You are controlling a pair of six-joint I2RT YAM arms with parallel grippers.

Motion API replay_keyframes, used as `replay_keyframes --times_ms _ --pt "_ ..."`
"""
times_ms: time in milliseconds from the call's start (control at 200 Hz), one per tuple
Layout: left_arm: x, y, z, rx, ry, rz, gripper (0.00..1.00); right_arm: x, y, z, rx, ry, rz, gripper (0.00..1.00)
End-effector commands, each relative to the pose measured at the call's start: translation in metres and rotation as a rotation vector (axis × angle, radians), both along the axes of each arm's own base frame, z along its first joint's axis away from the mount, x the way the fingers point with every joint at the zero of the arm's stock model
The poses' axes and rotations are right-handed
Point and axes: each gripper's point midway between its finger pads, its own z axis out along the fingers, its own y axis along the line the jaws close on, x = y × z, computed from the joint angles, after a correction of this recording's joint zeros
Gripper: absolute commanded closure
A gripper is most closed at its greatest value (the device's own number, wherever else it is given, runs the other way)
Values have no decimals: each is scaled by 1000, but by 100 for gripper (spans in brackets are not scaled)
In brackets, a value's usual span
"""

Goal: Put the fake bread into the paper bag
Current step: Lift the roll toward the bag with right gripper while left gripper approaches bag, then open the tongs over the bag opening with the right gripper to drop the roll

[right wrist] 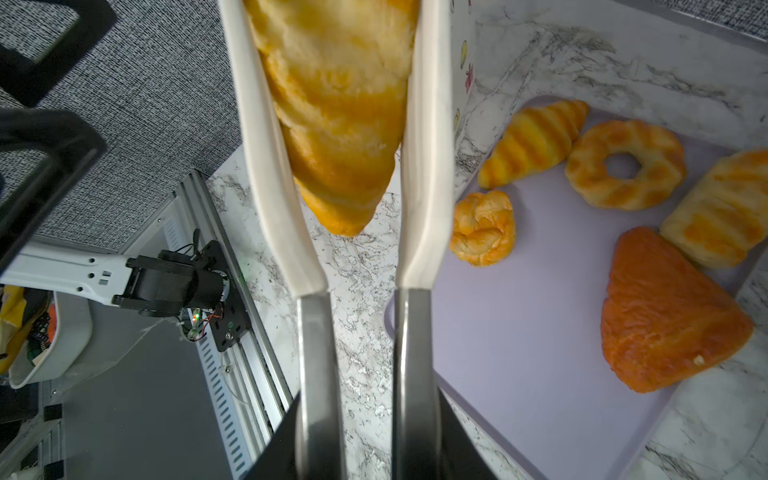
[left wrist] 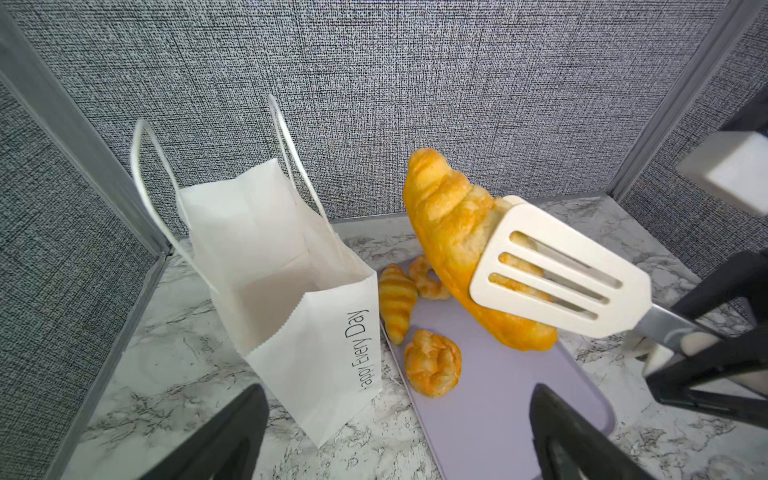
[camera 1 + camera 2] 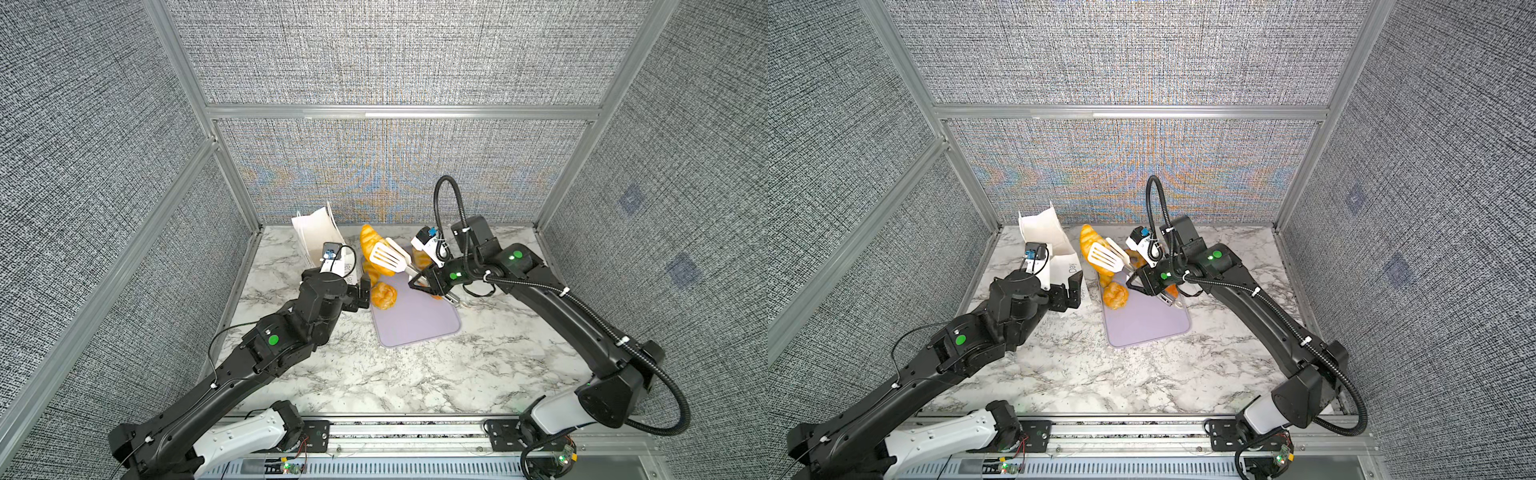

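**Desk:** What do you have on the right side?

**Me:** My right pincer (image 3: 422,281) is partly closed, clamped on the metal handles of a pair of tongs (image 2: 557,282). The white slotted ends of the tongs squeeze a big croissant (image 2: 449,224) from both sides. I see it raised clear of the bench (image 3: 374,374), tilted, over the far end of the lavender tray (image 2: 498,395).

**Desk:** And the bag?

**Me:** The paper bag (image 2: 291,332) stands upright at the back left of the bench, with its mouth open and its handles up. It is just beside the tray, lettered side toward it. The big croissant hangs next to the bag's mouth, not over it.

**Desk:** Left side?

**Me:** My left pincer (image 3: 364,291) is spread wide and holds nothing. It is held high by the bag's lettered side; I cannot tell if it touches the paper.

**Desk:** The other bread?

**Me:** On the tray I see a striped croissant (image 2: 397,301) at the edge nearest the bag, a ring (image 1: 625,164) next to it, a swirl bun (image 2: 432,361), a roll (image 1: 719,208) and an orange triangular piece (image 1: 665,316).
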Motion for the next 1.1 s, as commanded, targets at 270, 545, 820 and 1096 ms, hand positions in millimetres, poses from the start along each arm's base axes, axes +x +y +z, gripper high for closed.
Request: replay_keyframes --times_ms 270,545,820,1096 --pt "-13 36 17 -16 -20 30 1 -4 54 36 134 -58 133 65" --pt "-15 58 18 3 -2 87 0 4 91 48 198 -56 183 65" --pt "-17 82 13 2 8 160 1 27 117 43 214 -17 139 65" --pt "-18 89 6 7 32 183 0 51 130 37 224 2 72 65"
